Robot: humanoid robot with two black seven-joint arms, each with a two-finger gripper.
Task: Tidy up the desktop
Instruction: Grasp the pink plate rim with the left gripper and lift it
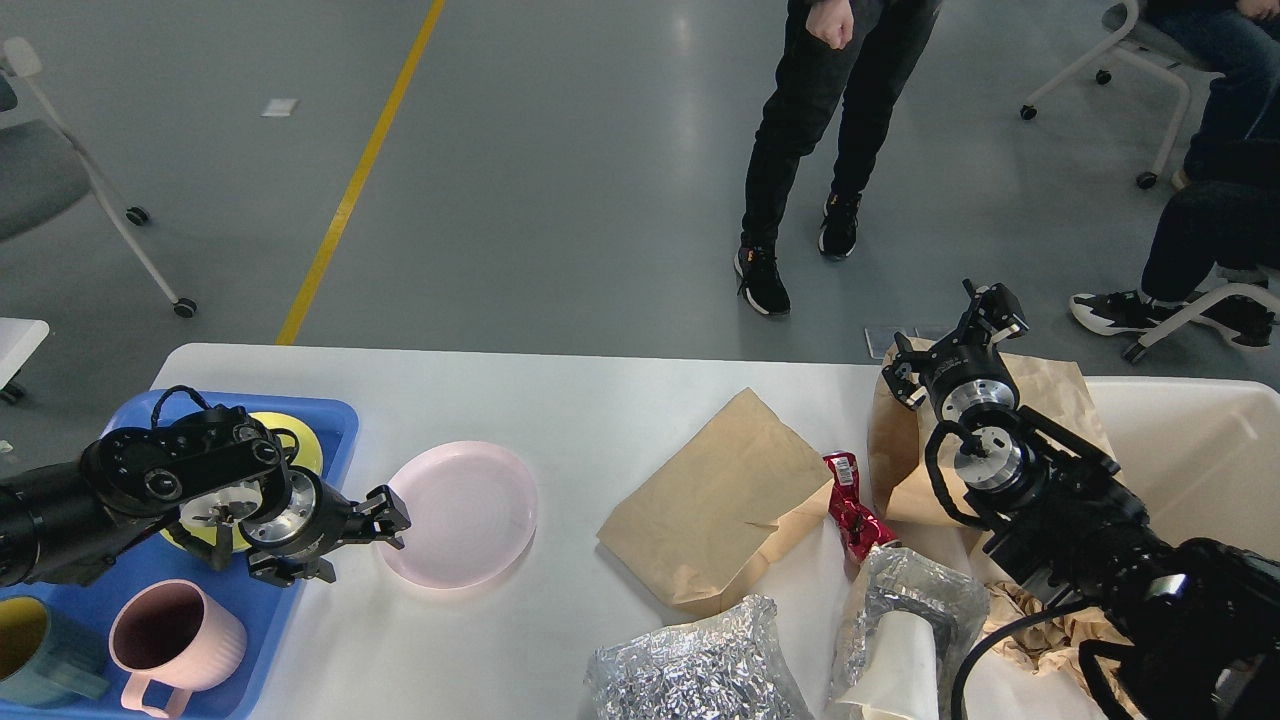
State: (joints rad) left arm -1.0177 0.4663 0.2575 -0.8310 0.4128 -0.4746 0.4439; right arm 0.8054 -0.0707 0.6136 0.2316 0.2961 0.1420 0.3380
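Note:
The white desktop (560, 400) fills the lower half of the head view. A pink plate (470, 510) lies on it, left of centre. My left gripper (388, 519) is at the plate's left rim with its fingers apart; it looks open. My right gripper (948, 342) is raised at the far right, open, in front of an upright brown paper bag (1050, 400). On the desktop there is also a flat brown paper bag (710, 500), a red wrapper (855, 505), two foil lumps (690, 670) (910, 600) and crumpled brown paper (1030, 620).
A blue tray (330, 420) at the left holds a yellow plate (295, 440), a pink mug (175, 640) and a teal mug (40, 650). A cream-white bin (1200, 450) stands at the right. A person (810, 150) stands beyond the table, and wheeled chairs are on both sides.

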